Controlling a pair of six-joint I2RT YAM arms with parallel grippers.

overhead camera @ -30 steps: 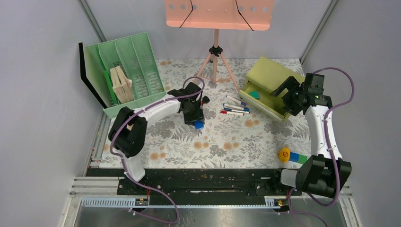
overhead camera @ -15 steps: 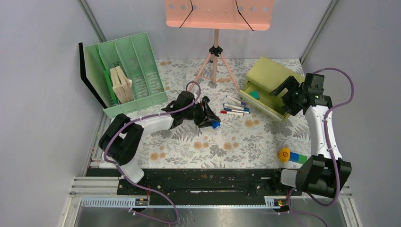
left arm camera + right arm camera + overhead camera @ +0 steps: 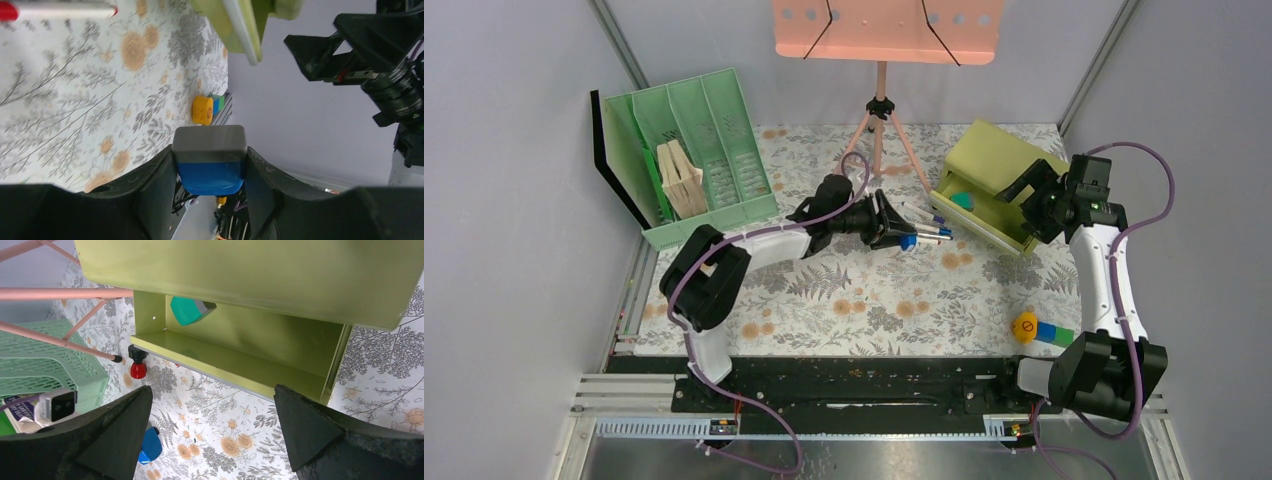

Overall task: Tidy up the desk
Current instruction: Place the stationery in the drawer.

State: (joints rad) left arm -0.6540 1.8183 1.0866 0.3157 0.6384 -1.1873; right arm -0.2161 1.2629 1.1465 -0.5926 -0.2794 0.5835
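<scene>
Floral-print desk, blue-and-grey block

Flat rectangular desk, white-grey fern and floral print, scattered orange flowers

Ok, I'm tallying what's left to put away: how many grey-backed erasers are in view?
2. The blue eraser sits in the left gripper's jaws; the teal eraser lies in the open yellow-green drawer. More could be hidden deeper inside.
</scene>
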